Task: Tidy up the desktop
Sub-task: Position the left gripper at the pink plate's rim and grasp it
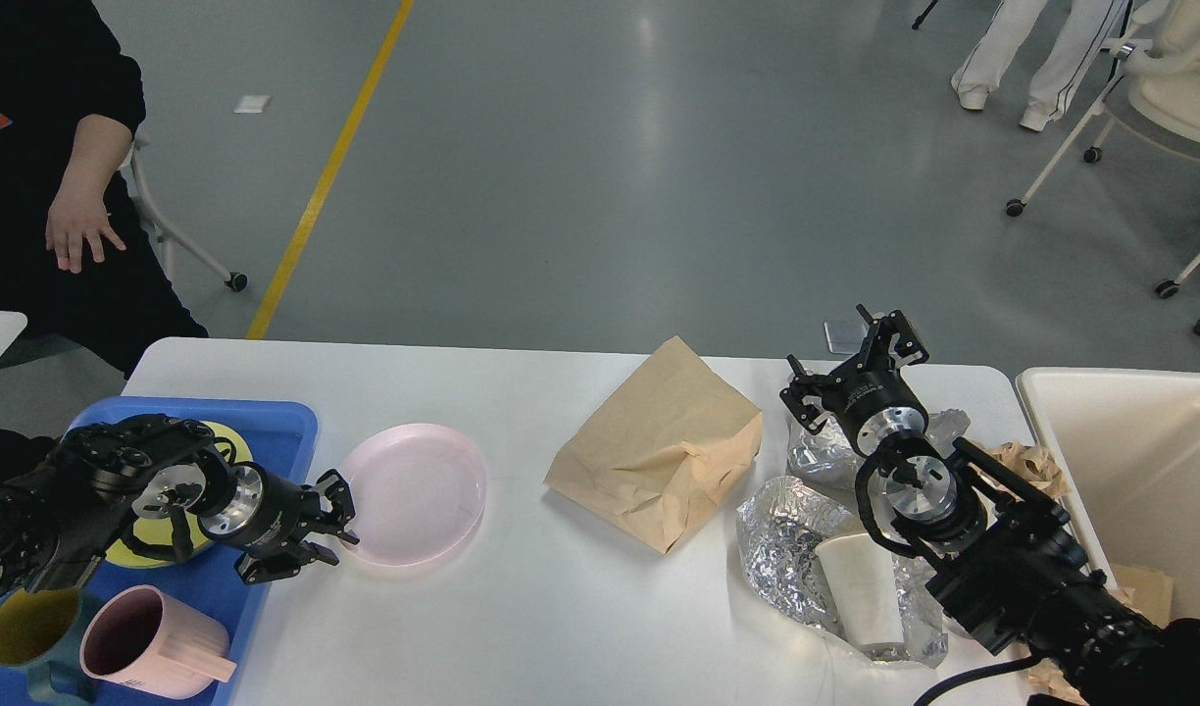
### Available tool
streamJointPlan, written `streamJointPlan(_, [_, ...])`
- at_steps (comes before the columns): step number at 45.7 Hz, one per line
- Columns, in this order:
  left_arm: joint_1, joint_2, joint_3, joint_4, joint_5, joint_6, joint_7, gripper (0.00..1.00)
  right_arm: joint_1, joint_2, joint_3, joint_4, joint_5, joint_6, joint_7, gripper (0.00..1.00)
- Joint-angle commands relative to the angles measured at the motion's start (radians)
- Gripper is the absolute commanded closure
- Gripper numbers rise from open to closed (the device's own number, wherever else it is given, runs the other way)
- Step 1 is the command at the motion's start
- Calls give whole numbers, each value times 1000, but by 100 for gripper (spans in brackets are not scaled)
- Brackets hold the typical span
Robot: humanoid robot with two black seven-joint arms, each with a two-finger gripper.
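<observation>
The white desktop [561, 628] holds a pale pink plate [419, 490] left of centre. A creased brown paper bag [664, 446] lies in the middle. At the right are crumpled foil sheets [781, 544] with a white paper cup [860, 588] lying on them. My left gripper [343, 529] is open, low at the plate's left rim, one finger above it and one below. My right gripper [848, 355] is open over the far foil near the table's back edge, holding nothing.
A blue tray [276, 422] at the left edge carries a yellow bowl [144, 544], a pink mug [144, 642] and a teal mug [22, 632]. A cream bin [1120, 461] stands at the right with brown paper [1026, 461] beside it. A seated person [51, 167] is at the far left.
</observation>
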Motion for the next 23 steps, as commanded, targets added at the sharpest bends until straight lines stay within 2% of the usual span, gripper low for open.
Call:
streamJointPlan(1, [-1, -6, -4, 0, -1, 18, -1, 69, 0, 1, 0, 0, 0, 0, 0, 0])
streamJointPlan(9, [0, -7, -4, 0, -1, 21, -1, 71, 0, 1, 0, 0, 0, 0, 0, 0])
streamJointPlan(15, [-1, -7, 2, -1, 1, 5, 1, 92, 0, 1, 0, 0, 0, 0, 0, 0])
streamJointPlan(20, [-1, -6, 5, -1, 1, -18, 2, 99, 0, 1, 0, 0, 0, 0, 0, 0])
streamJointPlan(23, [-1, -6, 5, -1, 1, -22, 2, 99, 0, 1, 0, 0, 0, 0, 0, 0])
